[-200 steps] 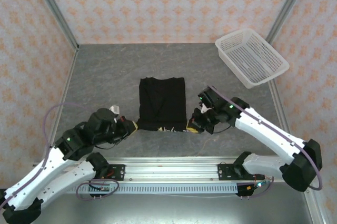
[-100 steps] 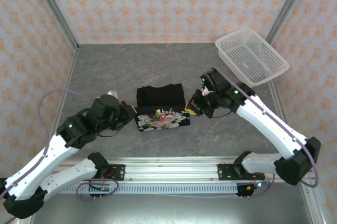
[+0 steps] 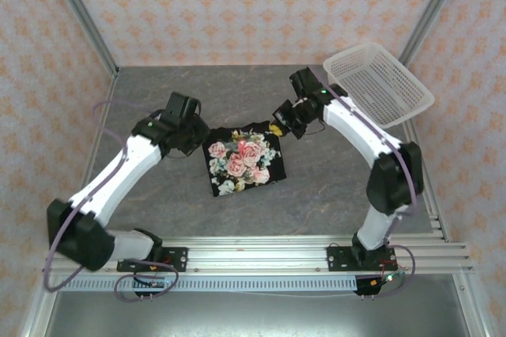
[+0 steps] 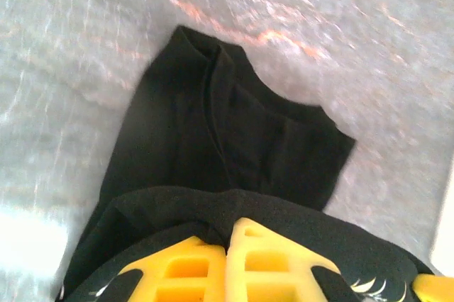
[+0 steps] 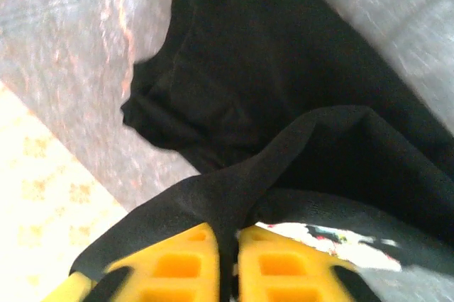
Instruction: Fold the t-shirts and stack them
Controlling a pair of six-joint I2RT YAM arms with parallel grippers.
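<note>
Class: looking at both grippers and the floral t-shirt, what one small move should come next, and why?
Probably open both grippers to drop the cloth. The t-shirt lies doubled over, rose print up, while the left gripper and right gripper pinch its far corners well above the table. The wrist views show the held edge above the black layer, so releasing should finish this fold.

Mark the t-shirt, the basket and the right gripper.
t-shirt (image 3: 241, 160): top external view, on the rose print.
white basket (image 3: 379, 85): top external view, on its mesh floor.
right gripper (image 3: 277, 127): top external view, between the yellow fingertips.
</note>
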